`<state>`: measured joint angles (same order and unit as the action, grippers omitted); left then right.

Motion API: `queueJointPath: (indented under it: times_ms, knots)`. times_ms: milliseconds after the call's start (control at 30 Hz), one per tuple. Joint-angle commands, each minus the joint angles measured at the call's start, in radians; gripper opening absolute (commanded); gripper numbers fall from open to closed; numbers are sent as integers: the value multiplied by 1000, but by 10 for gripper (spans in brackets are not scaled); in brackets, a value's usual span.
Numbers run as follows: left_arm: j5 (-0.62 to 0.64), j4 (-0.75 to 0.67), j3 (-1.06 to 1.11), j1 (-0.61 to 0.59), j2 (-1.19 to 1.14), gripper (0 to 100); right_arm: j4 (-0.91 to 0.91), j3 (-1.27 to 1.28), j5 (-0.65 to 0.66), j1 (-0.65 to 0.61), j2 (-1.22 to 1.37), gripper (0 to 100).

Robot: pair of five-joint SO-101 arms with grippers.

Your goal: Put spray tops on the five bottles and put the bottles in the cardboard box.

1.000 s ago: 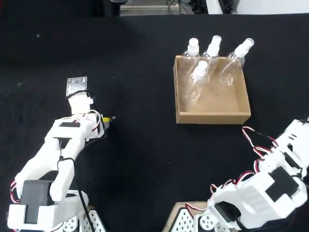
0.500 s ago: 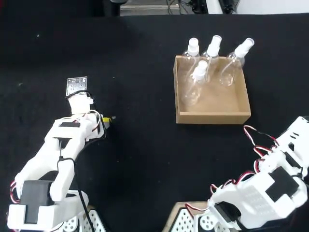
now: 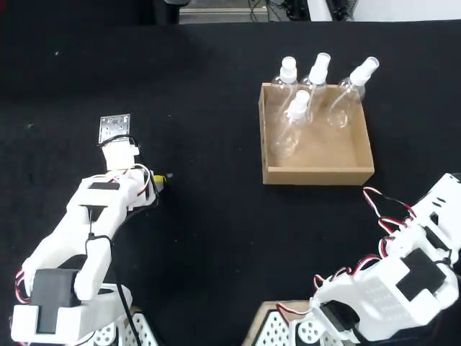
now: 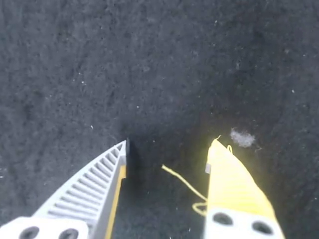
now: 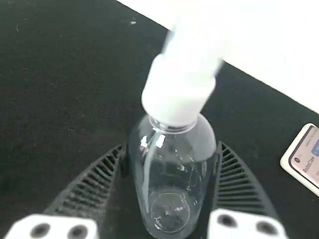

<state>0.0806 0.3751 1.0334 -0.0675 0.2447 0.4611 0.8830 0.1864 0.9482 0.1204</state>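
The cardboard box (image 3: 317, 174) stands at the back right of the black table. Several clear bottles with white spray tops (image 3: 297, 108) rest in it, their tops leaning on or over its far wall. Another clear bottle (image 5: 170, 169) with a white spray top (image 5: 180, 94) sits between the fingers of my right gripper (image 5: 169, 152), which is closing on its body. The right arm (image 3: 407, 274) is at the table's front right corner. My left gripper (image 4: 167, 149) hangs open just above bare black cloth, and in the high view it is left of centre (image 3: 157, 180).
A small circuit board is mounted on the left arm's wrist. A phone (image 5: 305, 157) lies at the edge of the right wrist view, with a white surface (image 5: 279, 45) past the table's edge.
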Motion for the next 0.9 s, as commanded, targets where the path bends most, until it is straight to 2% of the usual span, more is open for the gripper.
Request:
queueJointPath:
  times_ms: [0, 400, 667, 867]
  knots:
    - [-11, -17, -12, 22, 28, 253, 26, -50, -6, -3, -5, 211]
    - [-11, -17, -12, 22, 28, 253, 23, -48, -6, 2, -5, 194]
    - [-11, -17, -13, 22, 28, 253, 28, 87, -8, 17, -101, 194]
    - [-11, -17, -12, 22, 28, 253, 28, 90, 0, 9, -117, 195]
